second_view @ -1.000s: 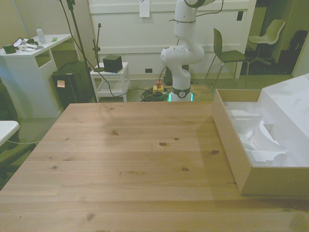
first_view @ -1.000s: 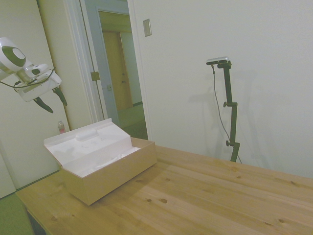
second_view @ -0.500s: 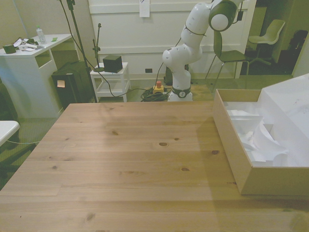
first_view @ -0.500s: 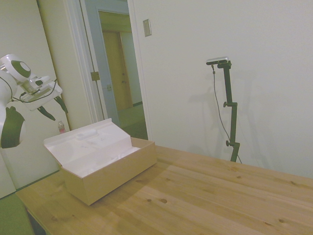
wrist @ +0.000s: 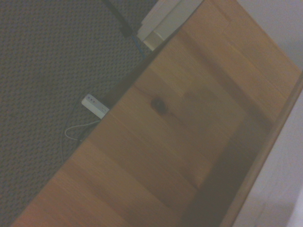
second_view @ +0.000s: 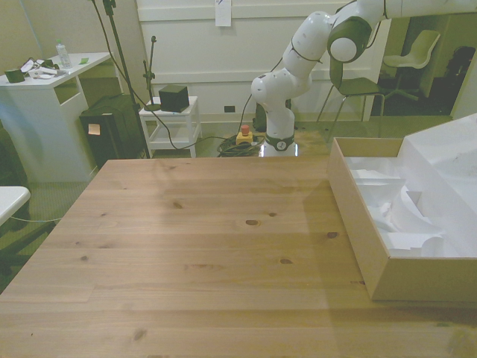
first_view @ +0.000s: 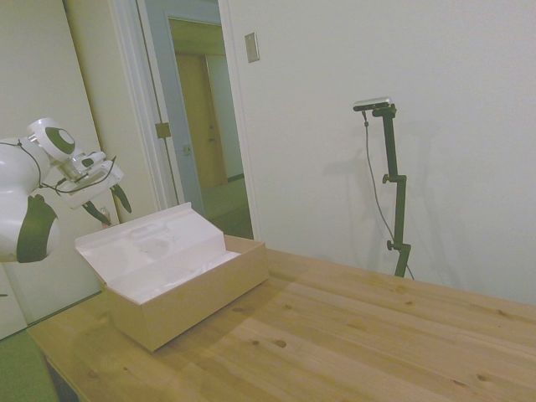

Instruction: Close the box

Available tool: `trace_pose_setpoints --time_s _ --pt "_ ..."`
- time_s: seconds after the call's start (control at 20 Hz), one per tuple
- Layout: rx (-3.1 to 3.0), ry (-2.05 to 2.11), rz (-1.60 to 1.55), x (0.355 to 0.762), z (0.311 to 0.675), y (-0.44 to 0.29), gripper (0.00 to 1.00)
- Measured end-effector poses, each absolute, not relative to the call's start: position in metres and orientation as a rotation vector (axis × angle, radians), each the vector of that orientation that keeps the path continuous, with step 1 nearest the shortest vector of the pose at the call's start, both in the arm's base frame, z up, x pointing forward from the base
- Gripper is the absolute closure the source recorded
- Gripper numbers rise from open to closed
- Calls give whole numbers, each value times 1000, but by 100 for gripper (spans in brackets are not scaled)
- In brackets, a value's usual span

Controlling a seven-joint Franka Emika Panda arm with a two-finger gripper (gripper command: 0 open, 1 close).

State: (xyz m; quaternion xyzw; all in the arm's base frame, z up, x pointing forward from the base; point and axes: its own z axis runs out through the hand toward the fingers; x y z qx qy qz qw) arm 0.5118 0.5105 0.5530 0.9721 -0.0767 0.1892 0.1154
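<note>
The box [first_view: 180, 285] sits open at the surface's [first_view: 352, 335] 9 o'clock end in the side view. The claw [first_view: 113, 205] hangs spread and empty behind the raised lid [first_view: 151, 243]. Light, stiff cardboard; best pushed at the lid's top edge.

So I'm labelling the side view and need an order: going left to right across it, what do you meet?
Robot arm → claw, fingers apart, just behind the lid → open lid → box, standing open on the table → bare tabletop running out to the right.
</note>
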Motion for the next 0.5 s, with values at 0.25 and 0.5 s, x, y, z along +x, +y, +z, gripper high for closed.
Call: trace_pose_setpoints --time_s 0.25,0.5 --pt "2827 -278 537 541 533 490 0" --pt "2831 -340 538 553 551 461 0"
